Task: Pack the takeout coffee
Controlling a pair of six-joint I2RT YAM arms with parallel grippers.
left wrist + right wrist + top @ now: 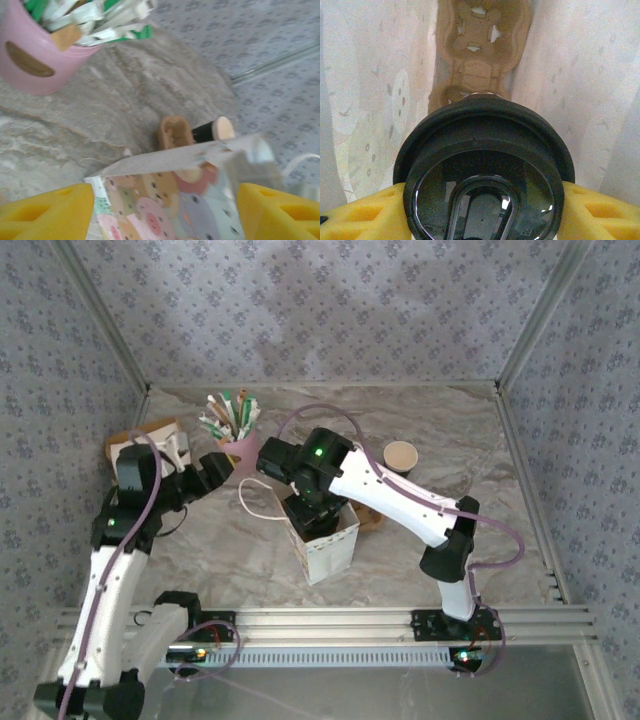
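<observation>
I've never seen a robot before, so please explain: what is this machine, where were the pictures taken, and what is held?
Two robot arms, left and right, are bolted to a table. One picture looks down from above; the others come from a camera on each wrist. On the table: a white bag, a pink cup of straws, a dark paper cup. The right fingers grip the black-lidded takeout coffee inside the bag. The left fingers are open, empty.
</observation>
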